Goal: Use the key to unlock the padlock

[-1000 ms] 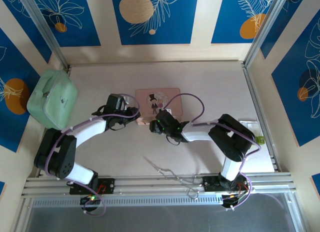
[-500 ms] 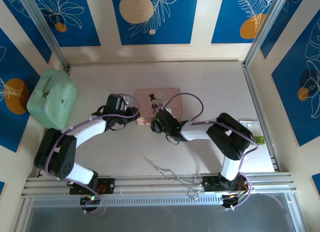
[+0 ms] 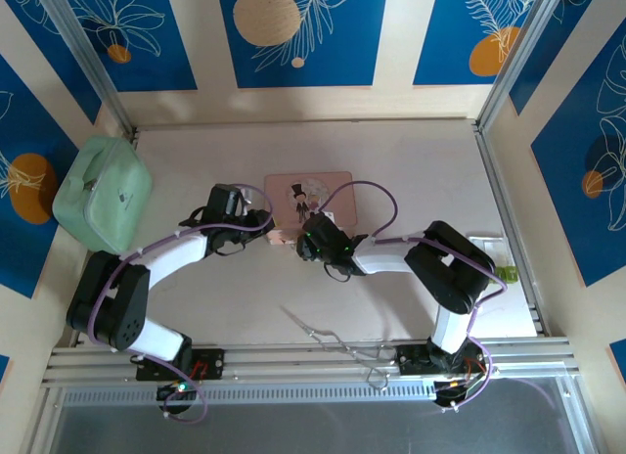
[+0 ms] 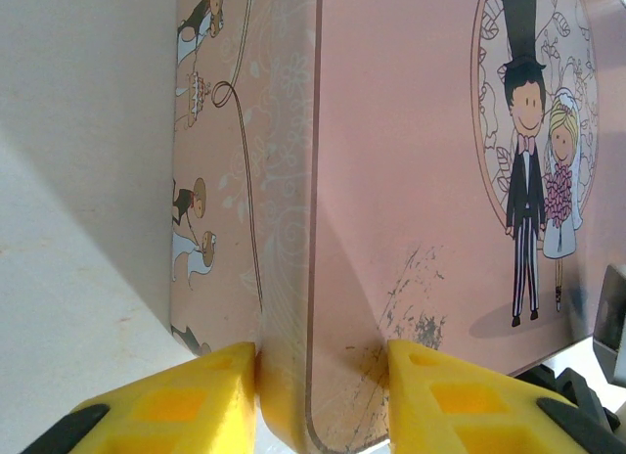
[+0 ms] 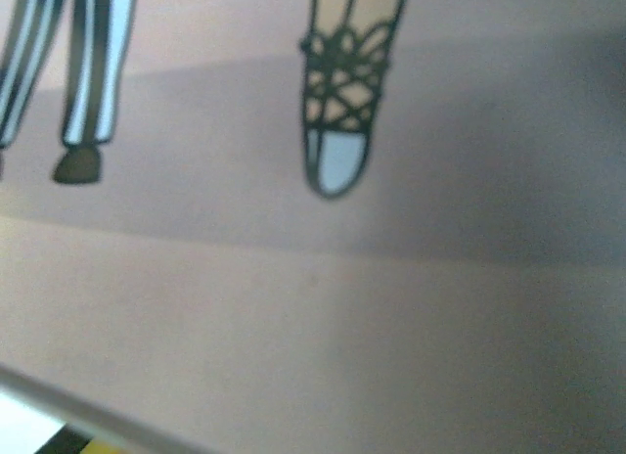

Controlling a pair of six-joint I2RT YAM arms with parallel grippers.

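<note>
The right gripper (image 3: pixel 306 241) has edged left by the pink tin (image 3: pixel 282 204), its opening impossible to tell; the left gripper (image 4: pixel 323 376) clamps the tin's corner; the padlock, too small to discern, probably sits between them

legible text, numbers, brand marks: none. item 1, pink tin (image 3: pixel 309 197), centre of desk (image 3: pixel 421 170) toward 12 o'clock: lid printed with a cartoon groom in top hat and a bride inside an oval frame, picture only; side wall printed with small repeats of the couple, no words. item 2, mint case (image 3: pixel 103 193), 9 o'clock: small dark mark on lid, too small to read.
</note>
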